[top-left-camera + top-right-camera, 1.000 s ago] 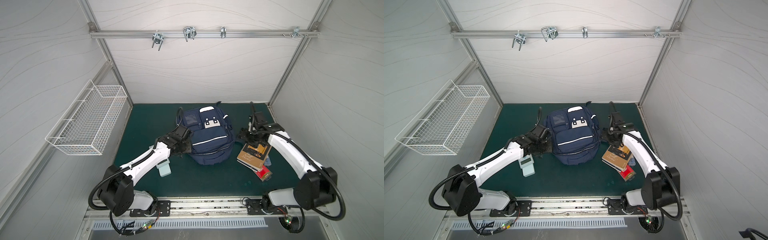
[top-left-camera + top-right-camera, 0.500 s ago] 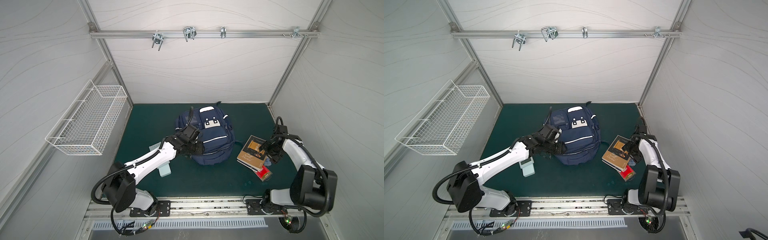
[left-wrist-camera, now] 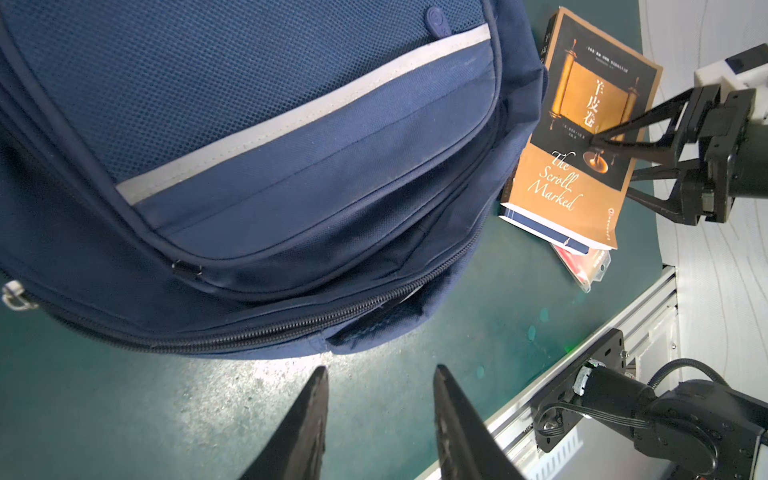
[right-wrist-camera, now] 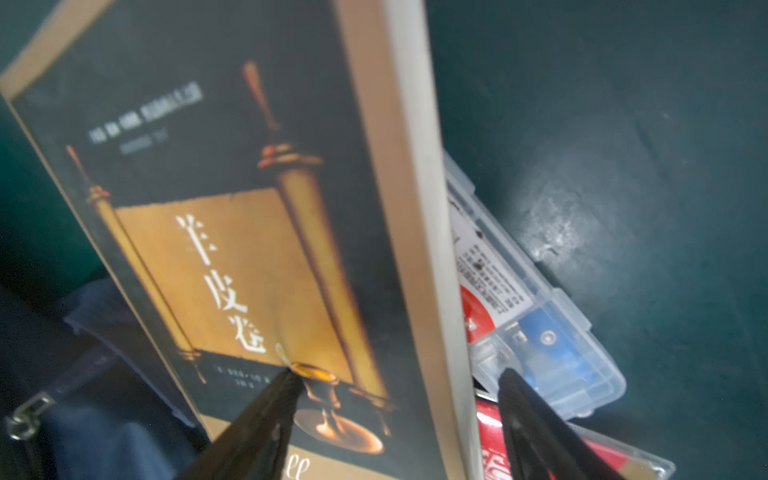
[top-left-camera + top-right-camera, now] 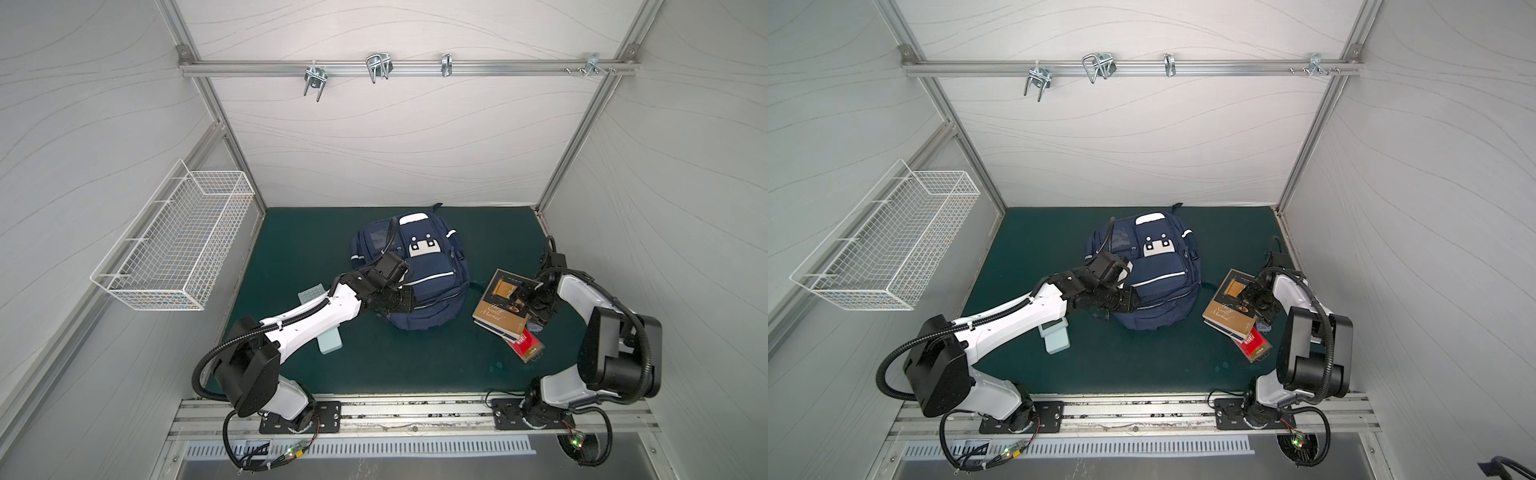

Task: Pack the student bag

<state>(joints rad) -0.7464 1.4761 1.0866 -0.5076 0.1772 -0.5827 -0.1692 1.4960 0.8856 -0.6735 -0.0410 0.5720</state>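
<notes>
Backpack (image 5: 432, 286) lying front-up at middle of green mat (image 5: 299, 249). Left gripper (image 3: 378, 370) hovering open, empty, just beside its bottom edge. Right gripper (image 4: 399, 374) gaping wide, straddling page edge of book (image 4: 232, 249), one finger (image 4: 266, 407) touching cover.

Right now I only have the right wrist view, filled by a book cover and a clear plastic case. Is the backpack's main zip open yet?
Observer: Yes. In the left wrist view, the stretch of the backpack main zip that shows is open.
Operator: Where is the left tool?
Observer: The left tool is open, pointing at the mat beside that unzipped edge, with nothing between its jaws.
Operator: Anything else lying on the mat?
Observer: In both top views a pale green box lies there, partly under the left arm.
</notes>
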